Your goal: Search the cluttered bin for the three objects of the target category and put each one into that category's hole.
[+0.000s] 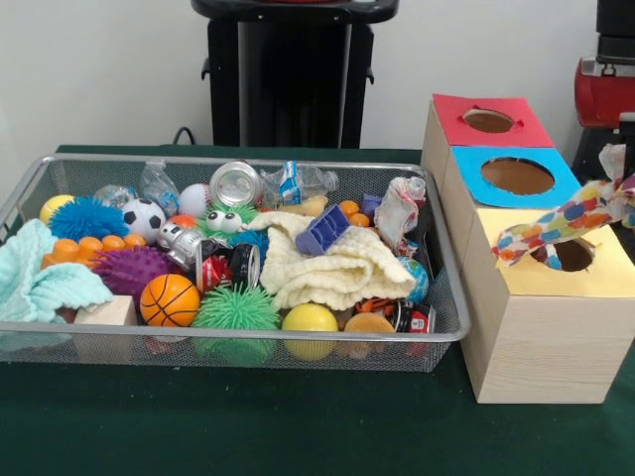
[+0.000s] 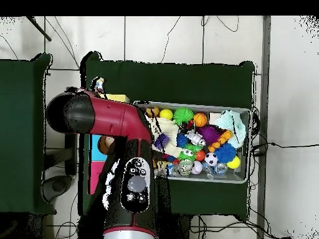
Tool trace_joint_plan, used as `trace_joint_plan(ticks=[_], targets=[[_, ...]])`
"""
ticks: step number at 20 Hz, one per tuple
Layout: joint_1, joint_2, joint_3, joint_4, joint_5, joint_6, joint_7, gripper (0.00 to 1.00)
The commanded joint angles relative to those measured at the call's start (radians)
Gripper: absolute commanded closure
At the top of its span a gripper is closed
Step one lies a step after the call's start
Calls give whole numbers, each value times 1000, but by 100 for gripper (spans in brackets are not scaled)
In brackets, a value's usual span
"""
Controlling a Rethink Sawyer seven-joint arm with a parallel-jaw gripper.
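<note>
A spotted multicoloured cloth [image 1: 566, 220] hangs in the air over the wooden sorting box [image 1: 541, 347]. Its lower end hangs over the yellow section, left of the hole. Its upper end rises to the right edge, where my gripper [image 1: 620, 174] seems shut on it; the fingers are mostly cut off there. In the overhead view the cloth [image 2: 98, 84] shows just beyond the red arm [image 2: 106, 118]. A cream knitted cloth [image 1: 332, 268] and a mint cloth [image 1: 35, 283] lie in the wire bin [image 1: 248, 335].
The box also has a blue-topped hole [image 1: 517, 176] and a red-topped hole [image 1: 488, 120] behind the yellow one. The bin is packed with balls, spiky toys, crushed cans, bottles and a wooden block [image 1: 104, 312]. In the overhead view the bin [image 2: 193, 104] lies right of the arm.
</note>
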Motion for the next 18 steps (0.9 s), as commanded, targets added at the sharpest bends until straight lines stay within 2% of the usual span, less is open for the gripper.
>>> trace_joint_plan(ticks=[1, 6, 10, 18], targets=[[-45, 68, 41, 85, 4, -55, 175, 100], [-60, 74, 38, 89, -16, -83, 149, 100], [-57, 87, 2, 71, -45, -73, 139, 100], [-56, 100, -13, 80, -53, -88, 137, 100]])
